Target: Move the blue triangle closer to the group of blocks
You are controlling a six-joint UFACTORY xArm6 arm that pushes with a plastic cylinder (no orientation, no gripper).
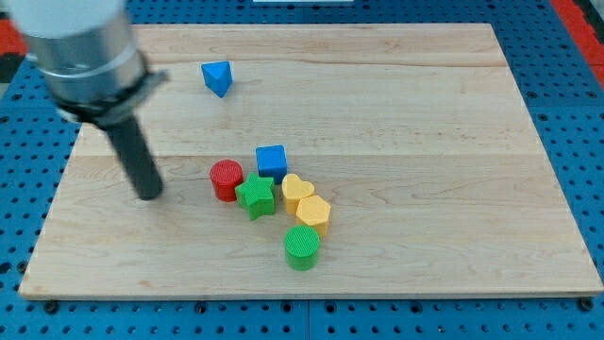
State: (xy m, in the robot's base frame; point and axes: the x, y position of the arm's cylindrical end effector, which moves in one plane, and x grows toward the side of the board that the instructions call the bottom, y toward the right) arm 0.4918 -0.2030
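Observation:
The blue triangle (217,77) lies alone near the view's top left on the wooden board (425,113). The group sits near the board's middle: a blue cube (271,160), a red cylinder (226,179), a green star (256,196), a yellow heart (297,191), a yellow hexagon (313,214) and a green cylinder (302,247). My tip (149,195) rests on the board to the left of the red cylinder, well below and left of the blue triangle, touching no block.
The arm's grey body (80,47) fills the view's top left corner above the rod. A blue perforated table (576,113) surrounds the board on all sides.

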